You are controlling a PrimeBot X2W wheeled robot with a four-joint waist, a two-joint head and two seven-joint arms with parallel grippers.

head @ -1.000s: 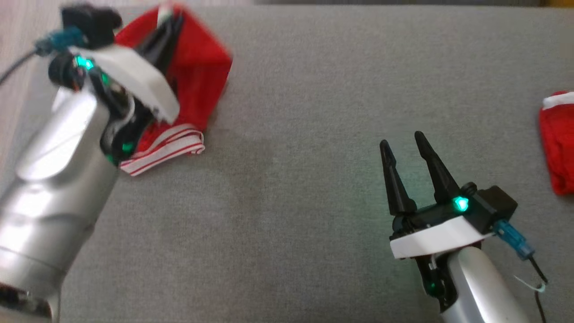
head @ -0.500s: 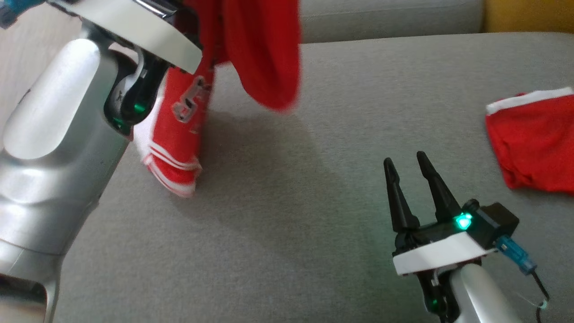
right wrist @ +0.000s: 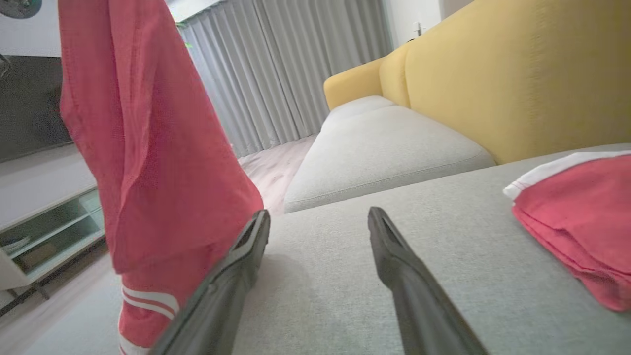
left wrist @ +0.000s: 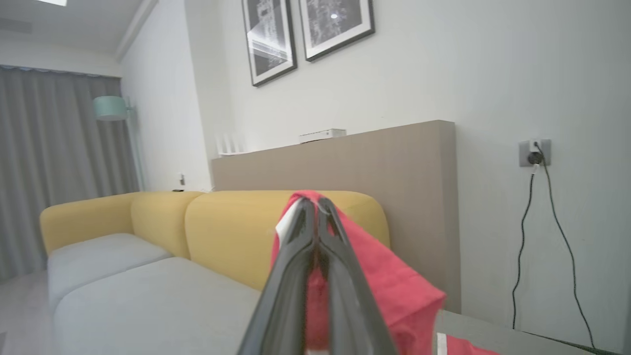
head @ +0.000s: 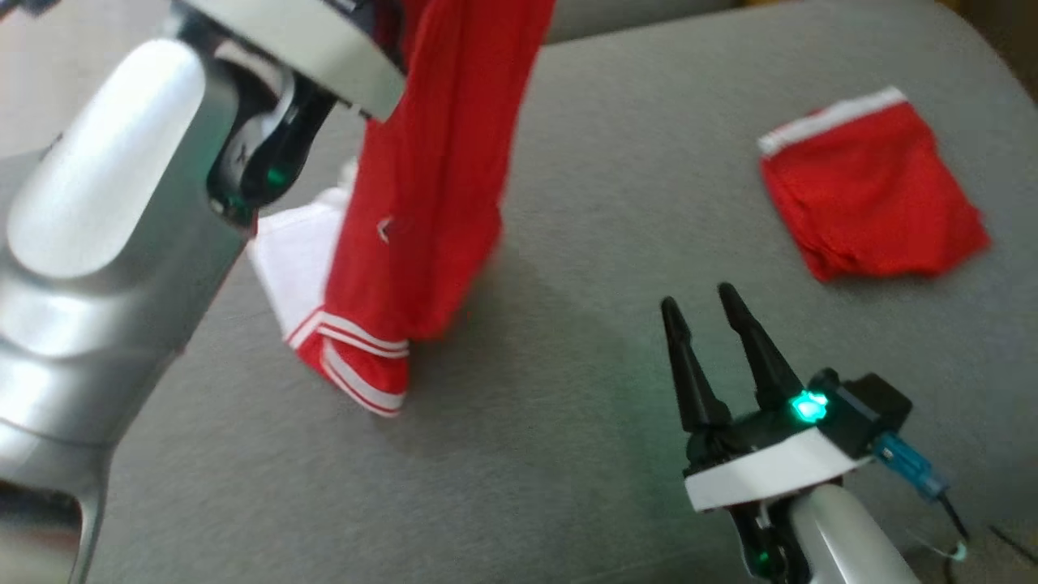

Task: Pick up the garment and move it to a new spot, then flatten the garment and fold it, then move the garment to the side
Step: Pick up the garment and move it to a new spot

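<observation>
The garment (head: pixel 430 186) is red with white stripes at its hem. It hangs from my left gripper (left wrist: pixel 315 204), which is shut on its top edge, the cloth pinched between the two fingers and draped to the right (left wrist: pixel 389 281). Its striped lower end (head: pixel 357 373) rests on the grey cushion (head: pixel 568 422). My right gripper (head: pixel 696 296) stands open and empty low over the cushion, to the right of the hanging garment (right wrist: pixel 148 148), apart from it.
A second red piece with a white band (head: pixel 868 191) lies folded flat at the right of the cushion. The yellow sofa back (right wrist: pixel 493 74) rises behind it. The floor and a low shelf (right wrist: pixel 44 231) lie past the cushion's left edge.
My left gripper has lifted the garment from a heap on the cushion until it hangs down long. The head view has shifted, bringing the folded red piece further in. The right gripper stays open.
</observation>
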